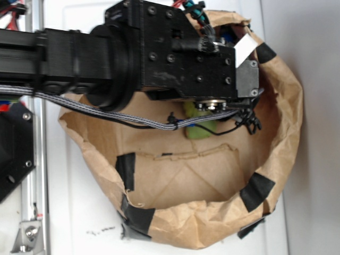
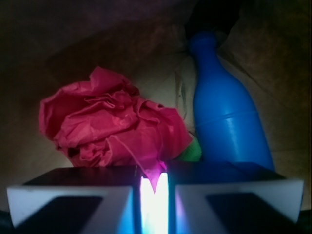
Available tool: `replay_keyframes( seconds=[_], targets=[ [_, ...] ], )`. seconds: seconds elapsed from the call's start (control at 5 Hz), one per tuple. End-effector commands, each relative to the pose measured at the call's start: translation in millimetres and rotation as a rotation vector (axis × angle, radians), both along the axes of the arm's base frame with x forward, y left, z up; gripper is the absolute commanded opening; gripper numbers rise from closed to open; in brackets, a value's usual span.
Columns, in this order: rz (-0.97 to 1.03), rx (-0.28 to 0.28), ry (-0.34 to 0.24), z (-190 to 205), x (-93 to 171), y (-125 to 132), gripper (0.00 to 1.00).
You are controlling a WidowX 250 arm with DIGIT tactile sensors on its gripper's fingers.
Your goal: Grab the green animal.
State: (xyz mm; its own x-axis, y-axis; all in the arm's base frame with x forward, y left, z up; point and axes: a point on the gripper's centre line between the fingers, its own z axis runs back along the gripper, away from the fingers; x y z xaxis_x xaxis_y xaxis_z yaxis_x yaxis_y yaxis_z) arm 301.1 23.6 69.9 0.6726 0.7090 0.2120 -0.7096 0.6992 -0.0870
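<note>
Filling the wrist view's bottom edge: the black-and-white gripper [image 2: 155, 195], jaws narrowed to a bright slit, holding a tip of the red ball. Sitting just beyond, the crumpled red ruffled fabric ball [image 2: 112, 126], hiding most of the small lime-green plush animal [image 2: 191, 152]. Peeking out between ball and upright blue plastic bottle [image 2: 225, 109], inside the taped brown paper bag [image 1: 281, 90] on the white desk [image 1: 311, 159].

Hand [image 2: 154, 195] low in frame, fingers [image 2: 68, 197] nearly together with a bright slit between; red ruffled ball [image 2: 109, 124] right ahead, blue bottle [image 2: 224, 114] upright beside it, green animal [image 2: 191, 151] peeking between them
</note>
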Motion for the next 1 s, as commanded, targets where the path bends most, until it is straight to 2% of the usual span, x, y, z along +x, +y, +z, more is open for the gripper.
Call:
replay_keyframes(
  seconds=[0.0, 0.2, 0.4, 0.6, 0.8],
  targets=[
    [0.068, -0.068, -0.082, 44, -12, 8, 1.0],
    [0.11, -0.09, -0.078, 30, -13, 1, 1.0],
    [0.097, -0.126, -0.038, 10, -13, -8, 1.0],
    [0.04, -0.19, 0.018, 2, -18, -18, 1.0],
    [0.052, -0.194, 0.05, -8, -15, -15, 1.0]
  ],
)
